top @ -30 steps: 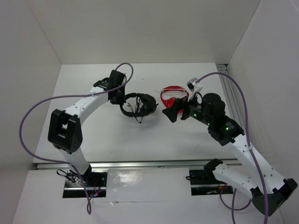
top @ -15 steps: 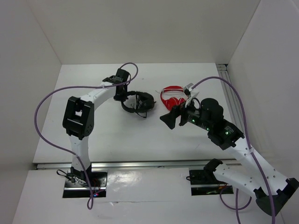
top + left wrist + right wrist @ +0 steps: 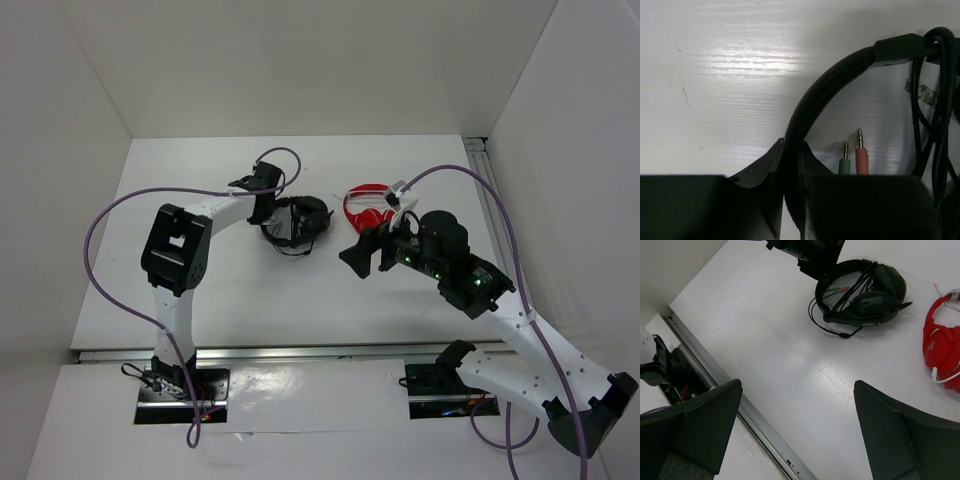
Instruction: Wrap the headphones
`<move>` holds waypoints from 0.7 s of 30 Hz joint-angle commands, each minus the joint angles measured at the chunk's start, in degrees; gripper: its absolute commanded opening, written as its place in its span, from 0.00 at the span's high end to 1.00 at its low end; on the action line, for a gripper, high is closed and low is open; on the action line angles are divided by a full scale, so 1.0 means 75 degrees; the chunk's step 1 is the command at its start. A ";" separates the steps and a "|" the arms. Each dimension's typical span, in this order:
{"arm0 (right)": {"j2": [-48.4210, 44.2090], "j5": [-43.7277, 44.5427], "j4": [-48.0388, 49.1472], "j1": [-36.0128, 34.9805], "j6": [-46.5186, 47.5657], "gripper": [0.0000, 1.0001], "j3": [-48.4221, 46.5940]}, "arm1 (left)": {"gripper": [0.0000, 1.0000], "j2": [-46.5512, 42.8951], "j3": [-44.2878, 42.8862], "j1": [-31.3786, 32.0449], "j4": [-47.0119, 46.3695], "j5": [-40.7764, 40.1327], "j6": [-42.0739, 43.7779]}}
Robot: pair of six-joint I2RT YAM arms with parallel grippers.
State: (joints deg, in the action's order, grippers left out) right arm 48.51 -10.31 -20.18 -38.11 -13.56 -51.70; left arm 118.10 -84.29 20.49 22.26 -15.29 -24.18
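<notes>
**Top external view.** The headphones (image 3: pixel 300 220) lie on the bench (image 3: pixel 250 290) a little above centre, with the red headphones (image 3: pixel 368 205) just beside them at 3 o'clock. The left end effector (image 3: pixel 268 207) is set at their 9 o'clock edge. The right end effector (image 3: pixel 362 255) hovers at their 4 o'clock, apart from both sets.

**Left wrist view.** The headband (image 3: pixel 812 102) passes between the two fingers, which are clamped on it. Two plugs (image 3: pixel 861 155), one green and one pink, are seen inside the arc of the band. Strands of the cable (image 3: pixel 935 95) hang bunched at 3 o'clock.

**Right wrist view.** The right jaws are spread wide and nothing is held. The headphones sit at 1 o'clock, with strands laid across the earcups (image 3: pixel 887 277) and a slack loop trailing on the bench at their 7 o'clock.

**Step.** The set is judged to be steadied by its band with the winding partly done. The next move calls for the slack loop or plug end to be pinched by the right end effector. It should then be led round the band without the set being dragged from the left grip.

**Containers.** None is seen in any view.
</notes>
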 commanded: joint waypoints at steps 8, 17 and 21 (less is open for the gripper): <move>0.0047 -0.0009 0.0125 -0.0122 -0.0032 0.00 -0.0102 | 0.62 -0.0113 0.0130 0.0326 0.0394 -0.1219 -0.0853; 0.0047 -0.0091 0.0125 -0.0192 -0.0171 0.00 -0.0324 | 0.40 -0.1156 0.0059 0.0256 0.0408 -0.1102 -0.0947; 0.0047 -0.0021 0.0125 -0.0332 -0.0172 0.00 -0.0407 | 0.39 -0.2034 0.0129 0.0186 0.0115 -0.0926 -0.0947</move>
State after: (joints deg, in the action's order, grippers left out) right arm 49.04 -10.55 -20.23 -39.51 -14.26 -51.88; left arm 110.78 -83.05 22.24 25.74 -22.83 -30.28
